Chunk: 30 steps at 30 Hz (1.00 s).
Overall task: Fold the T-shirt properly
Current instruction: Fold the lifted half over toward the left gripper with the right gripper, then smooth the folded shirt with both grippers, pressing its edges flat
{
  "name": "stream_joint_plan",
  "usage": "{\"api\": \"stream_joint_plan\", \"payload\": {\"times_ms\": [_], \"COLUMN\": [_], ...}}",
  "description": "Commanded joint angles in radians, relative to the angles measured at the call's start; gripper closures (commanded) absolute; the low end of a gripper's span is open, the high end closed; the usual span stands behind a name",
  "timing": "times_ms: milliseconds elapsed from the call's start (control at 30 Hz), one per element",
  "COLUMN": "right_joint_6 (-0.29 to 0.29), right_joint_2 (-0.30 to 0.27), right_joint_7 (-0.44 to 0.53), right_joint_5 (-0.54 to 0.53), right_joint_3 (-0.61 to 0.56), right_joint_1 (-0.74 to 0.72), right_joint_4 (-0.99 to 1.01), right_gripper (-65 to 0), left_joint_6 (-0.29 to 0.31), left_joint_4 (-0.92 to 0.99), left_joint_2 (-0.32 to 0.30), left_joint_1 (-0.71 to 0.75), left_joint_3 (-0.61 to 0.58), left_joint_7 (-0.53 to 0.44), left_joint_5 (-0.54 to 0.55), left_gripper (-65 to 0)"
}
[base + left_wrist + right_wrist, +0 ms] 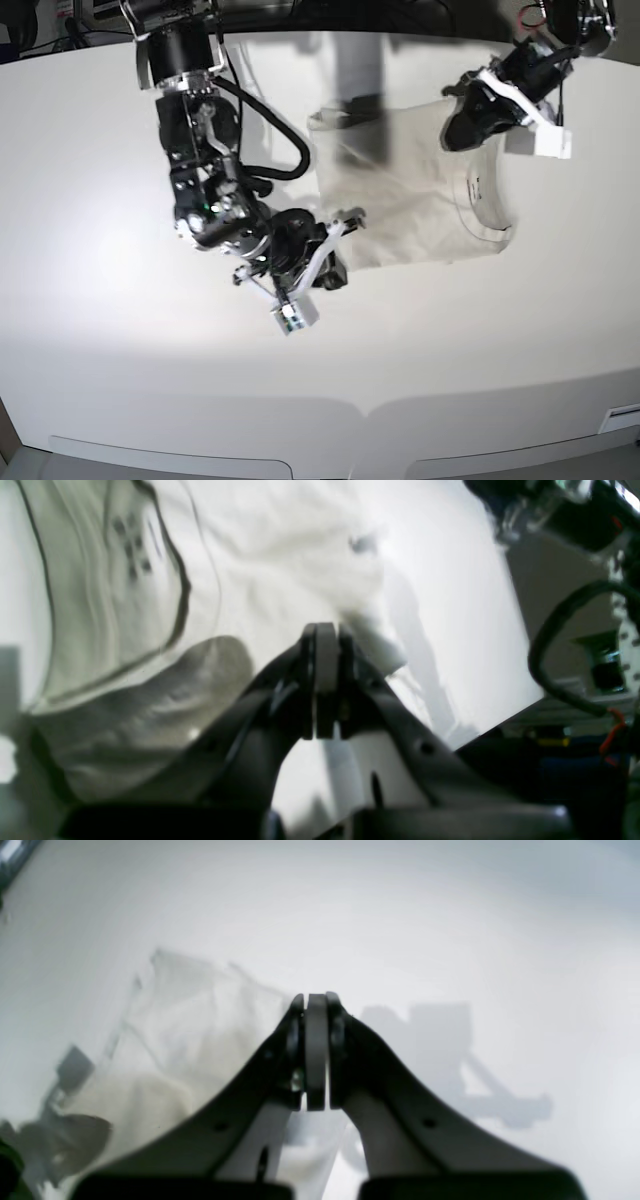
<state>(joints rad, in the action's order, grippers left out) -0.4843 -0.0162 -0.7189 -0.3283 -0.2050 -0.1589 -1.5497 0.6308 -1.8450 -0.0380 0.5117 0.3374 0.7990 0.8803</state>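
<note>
On desk: pale shirt [410, 200], toward far right of white desk [120, 350], spread flat, partly folded already by the look of its compact outline.
Orientation: collar [487, 195] toward base view's right edge, hem toward centre; long axis roughly left-right across desk.
Material: soft, light, limp cotton by appearance; likely to drape and wrinkle when lifted, no stiffness to hold shape, not fragile, little slip on pads.
Hold points: corners and edges best; pinch through both layers at an edge, so lower layer does not trail.
Left claw [325, 630]: closed tight above far edge of shirt near collar; cloth below, seen beyond tip, none in grip.
Right claw [316, 1002]: closed, above near hem corner; cloth lies beside and under it, none is pinched.
Surface: smooth, bare around shirt, shadows of both arms on it.
</note>
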Motion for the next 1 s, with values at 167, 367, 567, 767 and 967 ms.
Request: {"api": "stream_joint_plan", "payload": {"times_ms": [167, 367, 567, 767, 967], "right_joint_6": [-0.009, -0.014, -0.017, -0.068, -0.138], "right_joint_2": [0.000, -0.033, -0.109, -0.147, -0.142], "right_joint_7": [0.015, 0.013, 0.002, -0.031, -0.031], "right_joint_5": [0.033, 0.049, 0.062, 0.004, -0.099], "right_joint_3": [-0.053, -0.051, -0.050, -0.051, -0.051], "right_joint_1": [-0.140, -0.156, -0.147, -0.096, -0.034], "right_joint_4": [0.176, 0.248, 0.252, 0.251, 0.251], "right_gripper": [0.0, 0.0, 0.0, 0.0, 0.0], "left_joint_6": [0.012, -0.081, -0.108, -0.116, -0.153], "left_joint_4": [0.098, 0.352, 0.540, 0.576, 0.576], "left_joint_2": [0.021, 0.000, -0.092, -0.166, -0.227], "left_joint_1": [0.000, -0.064, -0.198, -0.266, -0.297], "left_joint_3": [-0.133, -0.133, -0.094, -0.094, -0.094], "left_joint_7": [-0.175, -0.327, -0.324, -0.322, -0.313], "left_joint_5": [-0.232, -0.418, -0.381, -0.371, -0.286], "left_gripper": [0.0, 0.0, 0.0, 0.0, 0.0]}}
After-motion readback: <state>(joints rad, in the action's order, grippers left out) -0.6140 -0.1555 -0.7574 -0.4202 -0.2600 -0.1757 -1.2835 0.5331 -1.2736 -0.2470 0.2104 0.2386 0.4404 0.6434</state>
